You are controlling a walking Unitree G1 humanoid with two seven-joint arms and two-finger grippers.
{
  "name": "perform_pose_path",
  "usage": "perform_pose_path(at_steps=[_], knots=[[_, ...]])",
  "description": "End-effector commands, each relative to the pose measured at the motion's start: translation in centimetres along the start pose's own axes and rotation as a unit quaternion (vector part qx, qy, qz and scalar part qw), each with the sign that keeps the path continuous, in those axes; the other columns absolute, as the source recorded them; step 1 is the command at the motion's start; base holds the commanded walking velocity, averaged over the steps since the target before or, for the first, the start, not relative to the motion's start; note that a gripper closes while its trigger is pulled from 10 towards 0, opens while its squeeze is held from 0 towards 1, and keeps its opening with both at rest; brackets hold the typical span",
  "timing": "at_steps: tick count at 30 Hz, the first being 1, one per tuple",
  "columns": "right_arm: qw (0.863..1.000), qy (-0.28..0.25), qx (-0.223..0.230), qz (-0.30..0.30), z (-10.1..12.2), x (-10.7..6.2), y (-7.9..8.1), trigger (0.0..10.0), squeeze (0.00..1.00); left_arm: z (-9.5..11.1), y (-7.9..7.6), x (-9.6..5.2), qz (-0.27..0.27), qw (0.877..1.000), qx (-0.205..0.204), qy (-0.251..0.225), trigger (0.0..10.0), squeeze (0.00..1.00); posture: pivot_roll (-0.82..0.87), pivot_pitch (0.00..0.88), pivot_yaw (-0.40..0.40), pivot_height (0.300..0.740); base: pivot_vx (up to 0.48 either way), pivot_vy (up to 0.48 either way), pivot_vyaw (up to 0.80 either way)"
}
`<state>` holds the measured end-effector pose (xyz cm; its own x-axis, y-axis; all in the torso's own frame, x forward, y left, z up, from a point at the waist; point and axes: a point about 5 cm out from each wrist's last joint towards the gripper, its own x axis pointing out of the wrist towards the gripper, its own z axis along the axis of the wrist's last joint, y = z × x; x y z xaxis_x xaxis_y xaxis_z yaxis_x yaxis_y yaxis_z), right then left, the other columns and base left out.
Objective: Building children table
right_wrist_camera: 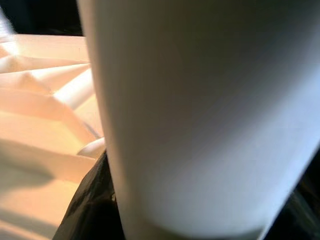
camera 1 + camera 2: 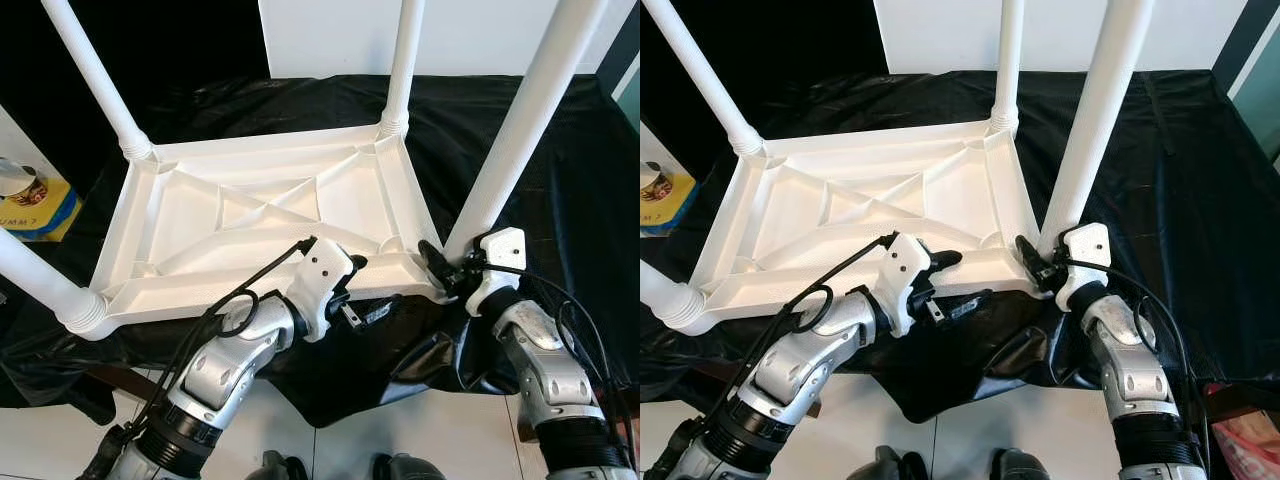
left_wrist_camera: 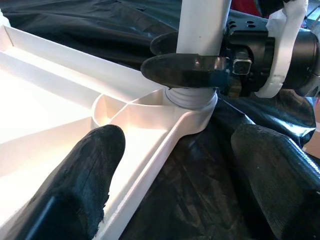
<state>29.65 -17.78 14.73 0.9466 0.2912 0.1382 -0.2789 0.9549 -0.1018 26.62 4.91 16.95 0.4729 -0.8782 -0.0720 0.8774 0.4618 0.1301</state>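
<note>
Right claw grips the base of the near-right leg of an upturned white children's table, which lies top-down on a bench draped in black sheeting, its other three legs already standing in their corner sockets. Left claw hovers open at the table's near rim, one finger over the ribbed underside and the other outside the edge, gripping nothing.

Risk from here, as a judgement: if the leg is not fully seated in its socket, a twist or push by the right claw could tip it off line or slide the whole frame across the slick sheeting, since the left claw is not clamping the rim.

Left wrist view shows what the head cameras cannot: the right claw's two fingers wrapped round the leg just above its threaded collar. Right wrist view gives a close blur of white leg.
</note>
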Motion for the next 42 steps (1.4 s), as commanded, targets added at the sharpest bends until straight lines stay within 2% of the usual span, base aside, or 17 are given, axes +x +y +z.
perform_pose_path(at_steps=[1, 2, 4, 6, 7, 9, 12, 14, 16, 20, 22, 31, 32, 33, 42], knots=[[0.999, 0.046, 0.014, -0.015, -1.7, -0.5, 0.5, 10.0, 0.0, -0.4, -0.6, -0.2, -0.05, 0.999, 0.005, 0.009, 10.0, 0.0, -0.15, 0.149, 0.048, 0.74, 0.0, 0.0, 0.0], [0.998, 0.053, 0.02, -0.034, -1.9, -0.6, 0.7, 10.0, 0.0, -0.4, -0.6, -0.2, -0.05, 0.999, 0.005, 0.009, 10.0, 0.0, -0.15, 0.148, 0.047, 0.74, 0.0, 0.0, 0.0], [0.998, 0.053, 0.02, -0.034, -1.9, -0.6, 0.7, 10.0, 0.0, -0.4, -0.6, -0.2, -0.05, 0.999, 0.005, 0.009, 10.0, 0.0, -0.15, 0.148, 0.047, 0.74, 0.0, 0.0, 0.0], [0.993, 0.062, 0.04, -0.092, -2.3, -0.7, 1.2, 10.0, 0.0, -0.4, -0.5, -0.2, -0.053, 0.998, 0.008, 0.011, 10.0, 0.0, -0.15, 0.148, 0.051, 0.74, 0.0, 0.0, 0.0], [0.993, 0.062, 0.04, -0.092, -2.3, -0.7, 1.2, 10.0, 0.0, -0.4, -0.5, -0.2, -0.053, 0.998, 0.008, 0.011, 10.0, 0.0, -0.15, 0.148, 0.051, 0.74, 0.0, 0.0, 0.0], [0.986, 0.067, 0.046, -0.146, -2.5, -0.8, 1.5, 10.0, 0.0, -0.5, -0.4, -0.3, -0.056, 0.998, 0.011, 0.014, 10.0, 0.0, -0.15, 0.148, 0.055, 0.74, 0.0, 0.0, 0.0], [0.981, 0.068, 0.044, -0.176, -2.6, -0.9, 1.7, 10.0, 0.0, -0.5, -0.4, -0.3, -0.058, 0.998, 0.012, 0.015, 10.0, 0.0, -0.15, 0.146, 0.056, 0.74, 0.0, 0.0, 0.0], [0.97, 0.065, 0.044, -0.231, -2.6, -1.2, 2.1, 10.0, 0.0, -0.5, -0.4, -0.3, -0.06, 0.998, 0.014, 0.016, 10.0, 0.0, -0.14, 0.146, 0.056, 0.74, 0.0, 0.0, 0.0], [0.965, 0.064, 0.047, -0.249, -2.7, -1.3, 2.3, 10.0, 0.0, -0.5, -0.5, -0.4, -0.06, 0.998, 0.014, 0.016, 10.0, 0.0, -0.14, 0.144, 0.055, 0.74, 0.0, 0.0, 0.0], [0.963, 0.06, 0.061, -0.255, -2.7, -1.3, 3.0, 10.0, 0.0, -0.5, -0.6, -0.4, -0.06, 0.998, 0.015, 0.016, 10.0, 0.0, -0.14, 0.141, 0.053, 0.74, 0.0, 0.0, 0.0], [0.969, 0.041, 0.069, -0.234, -2.1, -1.1, 3.6, 10.0, 0.0, -0.6, -0.7, -0.3, -0.059, 0.998, 0.015, 0.015, 10.0, 0.0, -0.14, 0.132, 0.051, 0.74, 0.0, 0.0, 0.0], [0.977, 0.02, 0.072, -0.198, -1.4, -0.8, 4.1, 10.0, 0.0, -0.4, -0.4, 0.0, -0.048, 0.999, 0.024, 0.006, 10.0, 0.0, -0.14, 0.113, 0.046, 0.74, 0.0, 0.0, 0.0], [0.979, 0.015, 0.073, -0.19, -1.2, -0.7, 4.2, 10.0, 0.41, -0.3, -0.4, 0.1, -0.042, 0.999, 0.029, 0.002, 10.0, 0.0, -0.14, 0.108, 0.045, 0.74, 0.0, 0.0, 0.0], [0.98, 0.01, 0.071, -0.184, -1.0, -0.6, 4.3, 10.0, 1.0, -0.2, -0.3, 0.2, -0.036, 0.999, 0.034, 0.0, 10.0, 0.0, -0.14, 0.104, 0.046, 0.74, 0.0, 0.0, 0.0], [0.99, -0.035, 0.047, -0.127, 0.4, -1.1, 3.1, 10.0, 1.0, 0.0, 0.0, 0.2, -0.01, 0.998, 0.053, -0.01, 10.0, 0.0, -0.14, 0.096, 0.039, 0.74, 0.0, 0.0, 0.0]])
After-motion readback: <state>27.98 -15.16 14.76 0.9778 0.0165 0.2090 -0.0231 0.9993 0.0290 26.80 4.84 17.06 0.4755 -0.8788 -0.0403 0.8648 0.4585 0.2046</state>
